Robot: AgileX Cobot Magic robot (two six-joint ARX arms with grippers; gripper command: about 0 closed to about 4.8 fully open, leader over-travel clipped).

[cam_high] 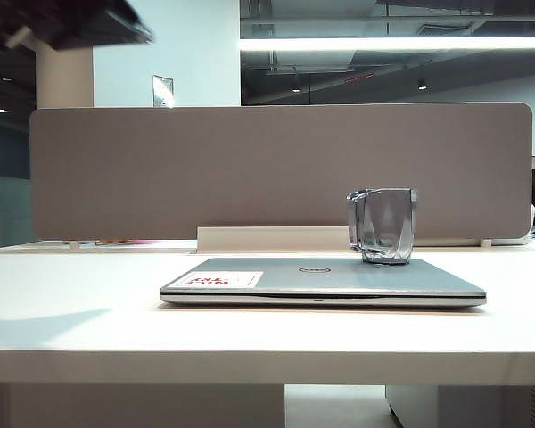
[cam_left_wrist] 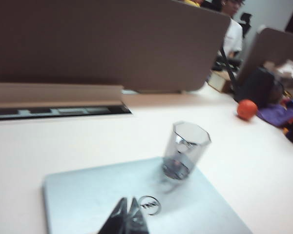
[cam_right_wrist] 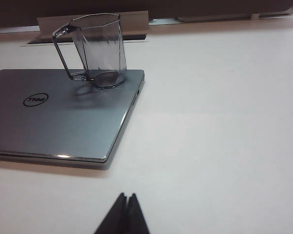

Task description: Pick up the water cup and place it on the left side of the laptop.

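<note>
My left gripper (cam_left_wrist: 128, 217) and right gripper (cam_right_wrist: 125, 214) were both closed, empty; cup (cam_high: 382, 225) stood upright on laptop (cam_high: 321, 281).

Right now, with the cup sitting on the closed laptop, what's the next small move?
Probably open the left pincer before going closer. Its fingers are pressed together high above the table, left of the laptop, and the water cup stands upright on the lid, untouched. The right pincer is shut too, low over the table, off the laptop's edge.
</note>
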